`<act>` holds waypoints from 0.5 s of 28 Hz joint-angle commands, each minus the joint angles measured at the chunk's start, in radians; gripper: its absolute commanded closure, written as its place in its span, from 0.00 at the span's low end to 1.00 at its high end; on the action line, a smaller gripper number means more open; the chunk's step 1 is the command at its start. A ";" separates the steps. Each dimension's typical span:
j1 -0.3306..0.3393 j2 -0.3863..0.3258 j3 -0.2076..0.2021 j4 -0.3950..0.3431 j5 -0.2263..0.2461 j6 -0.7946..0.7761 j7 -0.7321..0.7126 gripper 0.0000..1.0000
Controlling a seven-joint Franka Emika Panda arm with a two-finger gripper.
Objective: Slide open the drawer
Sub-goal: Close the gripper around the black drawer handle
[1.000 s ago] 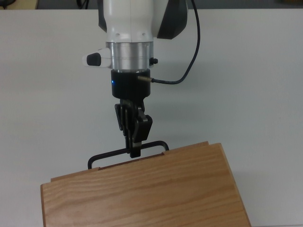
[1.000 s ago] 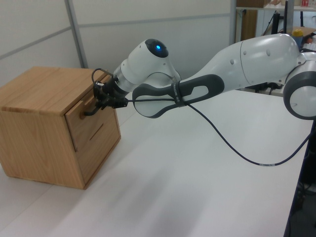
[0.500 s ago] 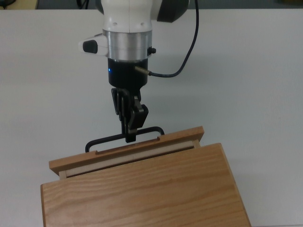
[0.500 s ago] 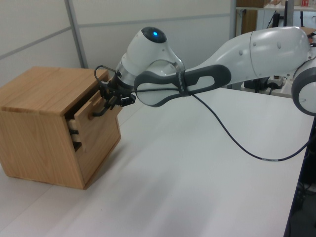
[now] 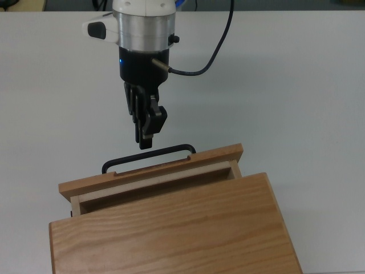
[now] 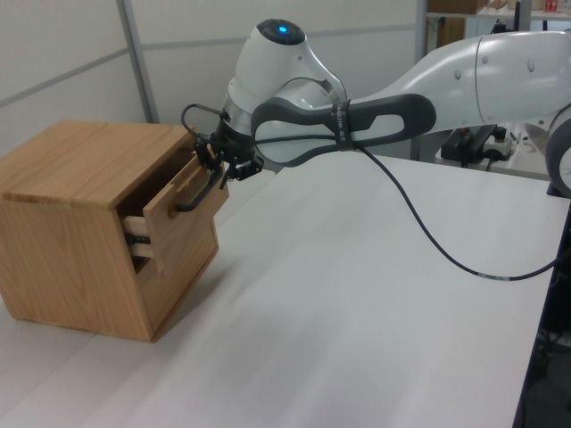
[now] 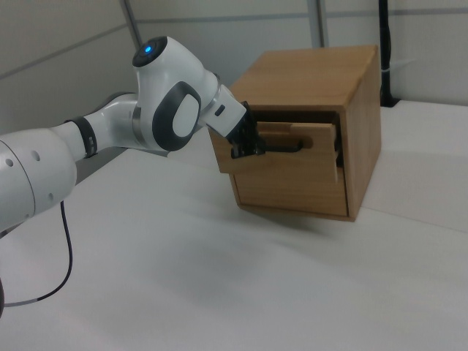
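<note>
- Since the earlier frame, the drawer (image 5: 151,174) has slid further out of the box (image 5: 171,231), and my gripper (image 5: 145,142) has backed off the handle (image 5: 148,157).
- My fingers sit nearly together, holding nothing, just clear of the handle.
- To open the drawer further, I re-hook the handle's midpoint and pull straight outward, level with the box top, avoiding any skew.

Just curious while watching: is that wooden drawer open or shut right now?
Partly open. The drawer sticks out from under the box's top panel, with a gap behind its front.
</note>
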 commanded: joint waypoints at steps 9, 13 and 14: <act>0.004 -0.006 -0.008 -0.004 -0.017 -0.008 0.003 0.08; 0.004 -0.006 -0.008 -0.005 -0.020 0.008 -0.003 0.07; 0.004 -0.005 -0.006 -0.005 -0.022 0.008 -0.003 0.07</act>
